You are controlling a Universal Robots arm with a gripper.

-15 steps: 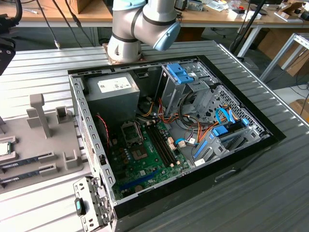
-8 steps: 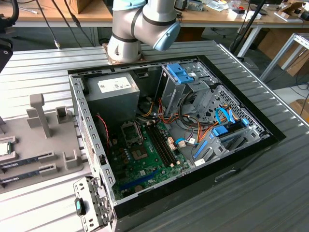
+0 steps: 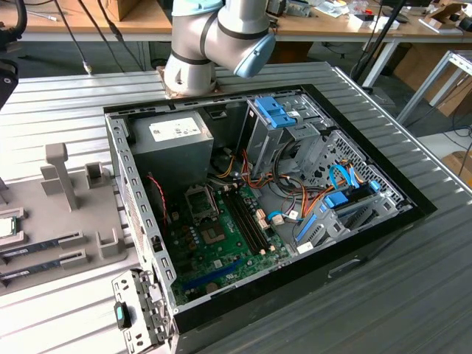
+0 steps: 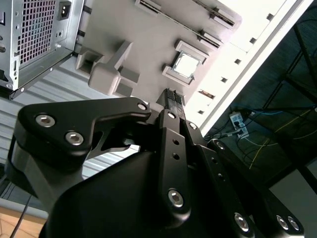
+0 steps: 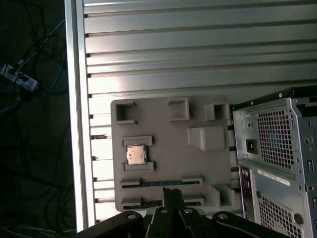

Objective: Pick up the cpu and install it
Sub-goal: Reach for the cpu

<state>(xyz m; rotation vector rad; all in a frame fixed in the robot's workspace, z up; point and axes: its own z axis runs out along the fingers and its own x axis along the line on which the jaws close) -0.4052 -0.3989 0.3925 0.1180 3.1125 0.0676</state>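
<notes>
The cpu (image 5: 136,154) is a small silver square lying flat in a framed pocket of the grey tray (image 5: 168,131). It also appears in the second wrist view as cpu (image 4: 187,64) and at the exterior view's far left as cpu (image 3: 6,226). My gripper (image 5: 171,192) hangs well above the tray, over the memory-stick slots and off to one side of the cpu, touching nothing. In the second wrist view the gripper (image 4: 171,95) has its black fingers pressed together, shut with nothing in them. The motherboard's socket (image 3: 200,200) sits inside the open computer case (image 3: 258,214).
The arm (image 3: 214,44) rises behind the case. Dark memory sticks (image 3: 40,243) lie in the tray's slots, and grey posts (image 3: 63,173) stand up from it. The case's perforated wall (image 5: 277,153) is beside the tray. The ribbed metal table's edge (image 5: 74,114) runs close by the tray.
</notes>
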